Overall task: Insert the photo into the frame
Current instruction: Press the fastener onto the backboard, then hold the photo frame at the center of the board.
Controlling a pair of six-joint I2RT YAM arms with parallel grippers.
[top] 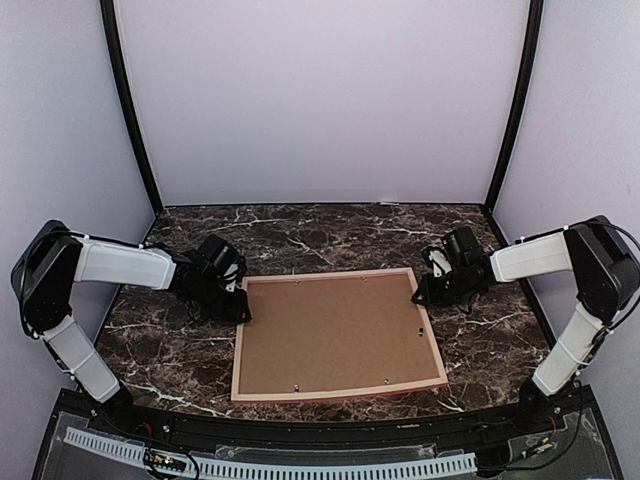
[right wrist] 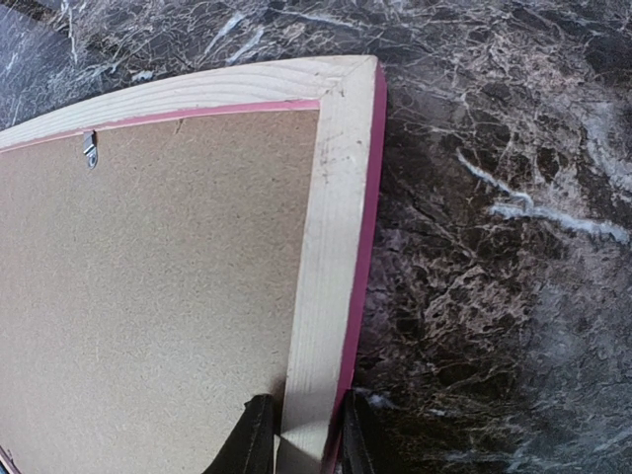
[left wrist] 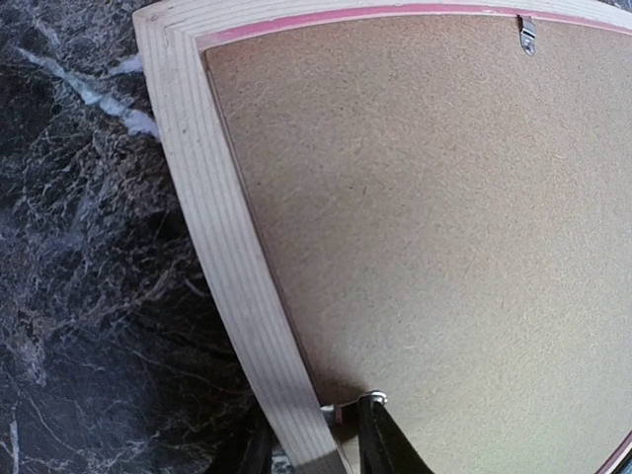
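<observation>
The frame (top: 340, 389) lies face down on the marble table, and a brown backing board (top: 335, 330) fills its opening. The photo is hidden. My left gripper (top: 243, 305) sits at the frame's far left corner. In the left wrist view it (left wrist: 314, 439) straddles the pale left rail (left wrist: 212, 227) loosely. The outer finger is beside the rail and the inner finger (left wrist: 380, 439) touches a small metal tab (left wrist: 373, 398) on the board. My right gripper (top: 420, 295) is at the far right corner. In the right wrist view it (right wrist: 304, 420) is shut on the pink-edged right rail (right wrist: 331, 247).
More metal tabs sit along the board's edges (left wrist: 528, 35) (right wrist: 90, 148). Dark marble tabletop (top: 300, 235) surrounds the frame, with white booth walls behind and at both sides. A black rail with a white strip (top: 300, 465) runs along the near edge.
</observation>
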